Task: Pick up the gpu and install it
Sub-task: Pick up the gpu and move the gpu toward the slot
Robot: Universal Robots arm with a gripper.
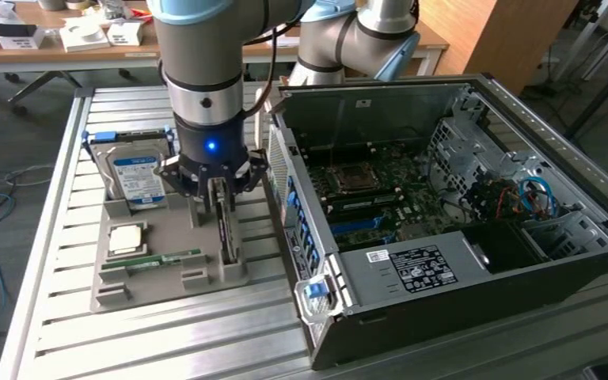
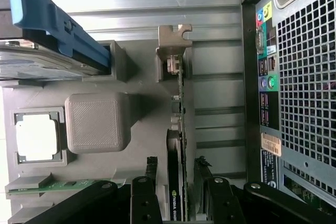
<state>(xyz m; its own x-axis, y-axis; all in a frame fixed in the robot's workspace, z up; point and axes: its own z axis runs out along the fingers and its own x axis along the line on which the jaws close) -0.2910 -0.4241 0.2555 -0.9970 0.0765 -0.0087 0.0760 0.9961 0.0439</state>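
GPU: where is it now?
The gpu stands on edge in the grey holder, at the exterior view's left of the computer case, under the end effector.

Wood desk [image 1: 56,54] at back, grey floor [image 1: 9,134].

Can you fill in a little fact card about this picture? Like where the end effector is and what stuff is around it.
end effector: open, one finger on each side of the gpu
gpu: standing on edge in the grey holder
hard drive: upright in the holder, on the exterior view's left of the gpu
processor chip: lying flat in the holder
memory stick: lying flat beside the chip
computer case: side open, on the exterior view's right
gpu installed: not yet
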